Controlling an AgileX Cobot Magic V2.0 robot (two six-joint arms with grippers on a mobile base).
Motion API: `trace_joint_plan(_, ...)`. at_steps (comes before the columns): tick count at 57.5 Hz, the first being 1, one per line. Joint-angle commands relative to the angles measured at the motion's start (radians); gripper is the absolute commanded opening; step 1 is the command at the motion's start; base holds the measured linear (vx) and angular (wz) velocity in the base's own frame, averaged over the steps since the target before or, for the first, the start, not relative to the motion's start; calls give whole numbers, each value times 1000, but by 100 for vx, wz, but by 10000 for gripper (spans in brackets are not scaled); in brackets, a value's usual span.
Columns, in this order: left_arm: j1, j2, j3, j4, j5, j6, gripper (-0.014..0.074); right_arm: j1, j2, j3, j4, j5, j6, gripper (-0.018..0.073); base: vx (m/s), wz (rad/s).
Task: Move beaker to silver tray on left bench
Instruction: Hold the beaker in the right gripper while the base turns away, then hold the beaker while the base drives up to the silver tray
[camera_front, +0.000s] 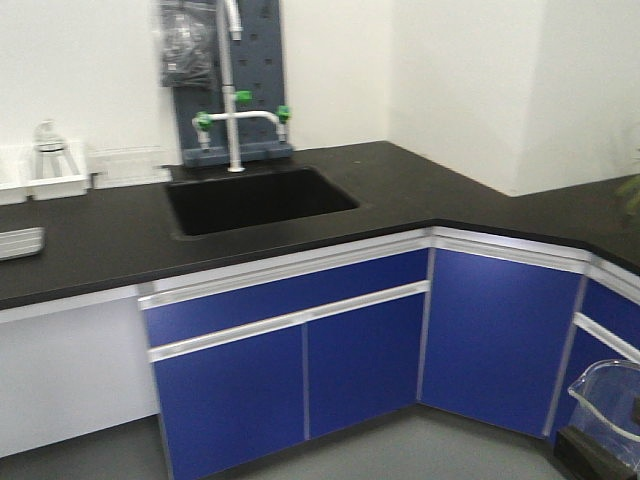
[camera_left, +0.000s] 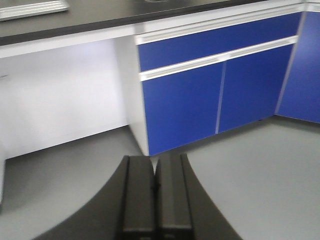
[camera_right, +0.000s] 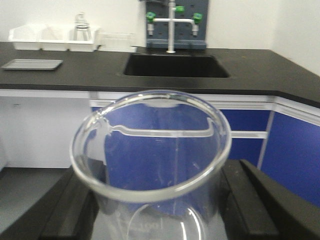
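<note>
Holding beaker (camera_right: 150, 150) in R gripper (camera_right: 155, 210), jaws spread approx. to glass width, at 6 o'clock of R wrist view. Hanging well apart from silver tray (camera_right: 32, 64), sitting at 10 o'clock on left bench (camera_right: 75, 75). Pinching L gripper (camera_left: 156, 185) fully together, gripping nothing.

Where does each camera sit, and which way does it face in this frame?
Exterior front-facing: high, looking down at the left bench corner with sink; the beaker shows bottom right.
Left wrist: low, looking over the shut left gripper at floor and blue cabinets.
Right wrist: behind the right gripper holding the beaker, facing the bench.
All three show the silver tray.
</note>
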Motion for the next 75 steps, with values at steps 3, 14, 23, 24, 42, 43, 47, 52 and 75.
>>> trace_joint_plan(3,-6,-16,28,-1,-77,-1,1,-6,0,-31,-25,24,-9,-8,-6,53)
trace_joint_plan(14,-6,-16,28,-1,-77,-1,1,-6,0,-31,-25,24,-9,-8,-3,51)
trace_joint_plan(23,-6,-16,28,-1,-77,-1,1,-6,0,-31,-25,24,-9,-8,2,51)
trace_joint_plan(24,-6,-16,28,-1,-77,-1,1,-6,0,-31,-25,24,-9,-8,4,52)
trace_joint_plan(42,-6,-16,28,-1,-77,-1,1,-6,0,-31,-25,24,-9,-8,10,55)
trace_joint_plan(43,-6,-16,28,-1,-77,-1,1,-6,0,-31,-25,24,-9,-8,15,55)
trace_joint_plan(47,-6,-16,28,-1,-77,-1,1,-6,0,-31,-25,24,-9,-8,16,52)
trace_joint_plan(52,-6,-16,28,-1,-77,-1,1,-6,0,-31,-25,24,-9,-8,18,50)
trace_joint_plan(75,-6,-16,28,-1,-77,-1,1,-6,0,-31,-25,24,-9,-8,25,43)
